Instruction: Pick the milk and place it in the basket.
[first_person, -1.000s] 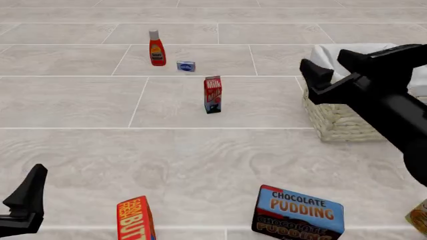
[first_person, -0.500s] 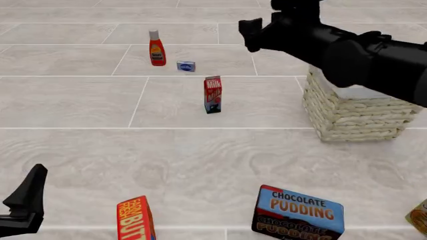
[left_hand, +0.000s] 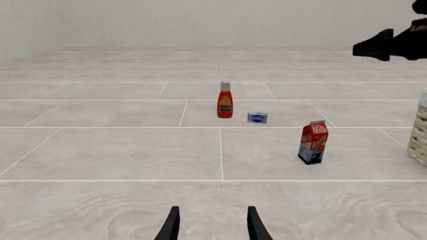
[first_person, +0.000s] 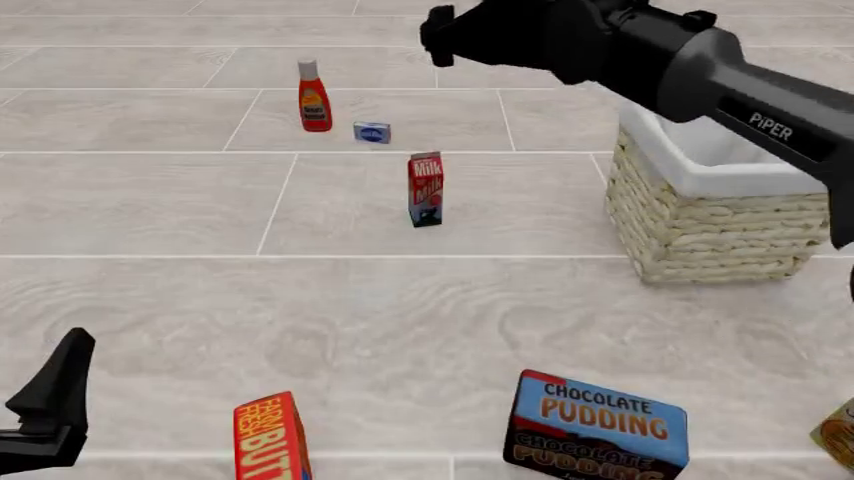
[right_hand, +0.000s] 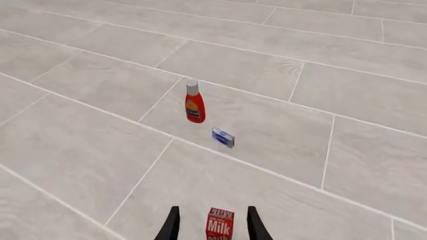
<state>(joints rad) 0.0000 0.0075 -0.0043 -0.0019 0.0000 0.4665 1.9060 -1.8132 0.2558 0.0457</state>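
milk (first_person: 424, 189) upright on the tiles, long axis vertical, below the raised right gripper (right_hand: 212, 223), seen between its parted, empty fingers, not touching | bare floor all round; ketchup bottle (first_person: 314, 97) and small blue box (first_person: 372, 132) beyond; basket (first_person: 714, 215) well right | left gripper (left_hand: 212, 225) low, apart, empty

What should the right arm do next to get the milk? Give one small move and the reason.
Probably lower the right tool straight down over the milk. In the right wrist view the carton's red top sits between the open fingers, so it looks lined up already, yet in the front view the tool hangs well above the upright carton. The basket can wait.
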